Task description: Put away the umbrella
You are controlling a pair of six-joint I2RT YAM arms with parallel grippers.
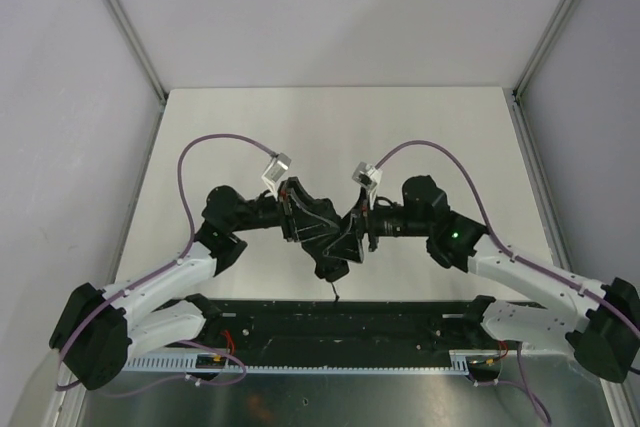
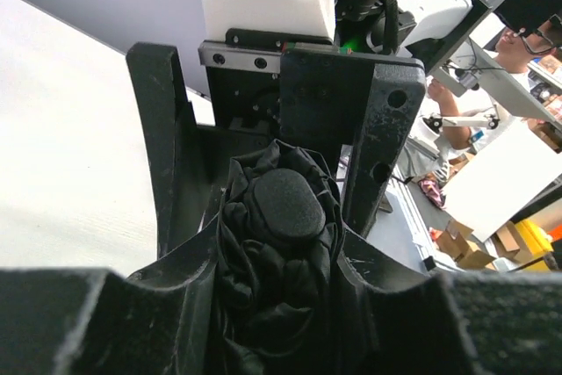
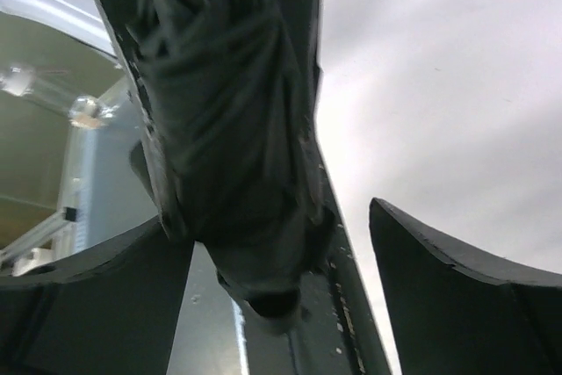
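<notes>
The black folded umbrella point(image 1: 328, 250) hangs above the table between my two grippers, its thin strap dangling toward the near edge. My left gripper point(image 1: 300, 219) is shut on its bunched fabric; in the left wrist view the umbrella point(image 2: 279, 243) fills the gap of that gripper point(image 2: 279, 256), with a rounded black cap on top. My right gripper point(image 1: 358, 227) faces it from the right, open. In the right wrist view the umbrella point(image 3: 228, 120) lies between the wide-apart fingers point(image 3: 457, 296) of the right gripper point(image 3: 272, 217), nearer the left one. I cannot tell whether they touch it.
The white table point(image 1: 330, 127) stretches behind the arms. A black base rail point(image 1: 400, 325) with cable ducts runs along the near edge. Metal frame posts point(image 1: 125, 22) rise at the back corners. Purple cables point(image 1: 215, 142) loop over both wrists.
</notes>
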